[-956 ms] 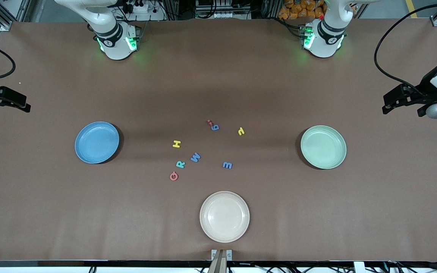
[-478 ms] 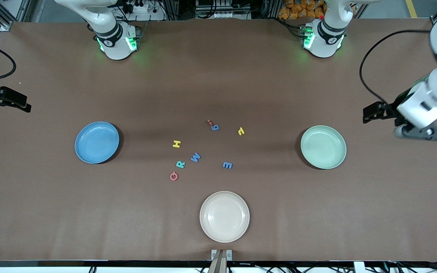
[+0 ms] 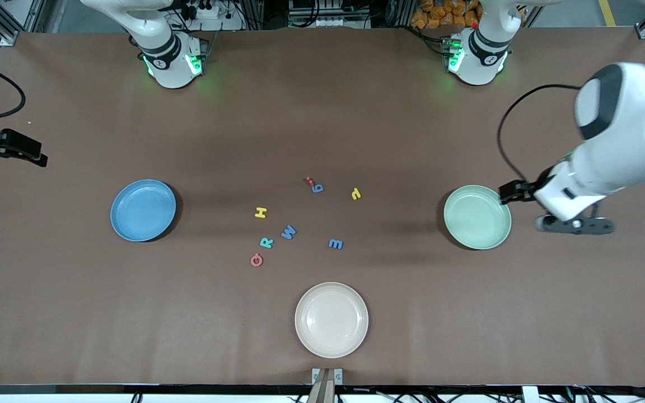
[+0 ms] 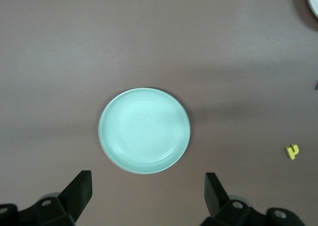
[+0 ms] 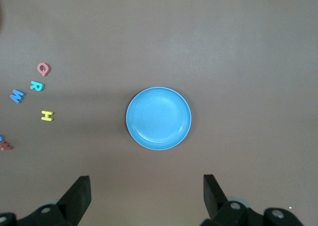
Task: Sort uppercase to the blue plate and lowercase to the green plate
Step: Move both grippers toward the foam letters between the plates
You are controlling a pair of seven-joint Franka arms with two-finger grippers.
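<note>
A cream plate (image 3: 331, 319) is sitting near the table edge closest to the front camera, nearer to that camera than all the letters. No letter is lying on any plate.

The blue plate (image 3: 143, 210) is resting toward the right arm's end of the table, and the green plate (image 3: 477, 216) is resting toward the left arm's end. The letters are lying scattered on the table between these two plates. The yellow H (image 3: 261, 212), the teal R (image 3: 266, 242), the blue W (image 3: 288, 232) and the pinkish Q (image 3: 256, 259) are forming a loose group on the side of the blue plate; the Q is the one nearest to the front camera. The blue g (image 3: 317, 188) is lying just beside the small red letter (image 3: 309, 180), maybe touching it. The yellow hooked letter (image 3: 356, 193) and the blue m (image 3: 335, 243) are lying more toward the green plate, well apart from each other.

The left gripper (image 4: 145, 196) is hanging in the air just beside the green plate, over its rim on the side toward the left arm's end. Its jaws are standing wide apart and are holding nothing. The right gripper (image 5: 144, 196) is waiting at the table edge past the blue plate, also spread wide and holding nothing.
</note>
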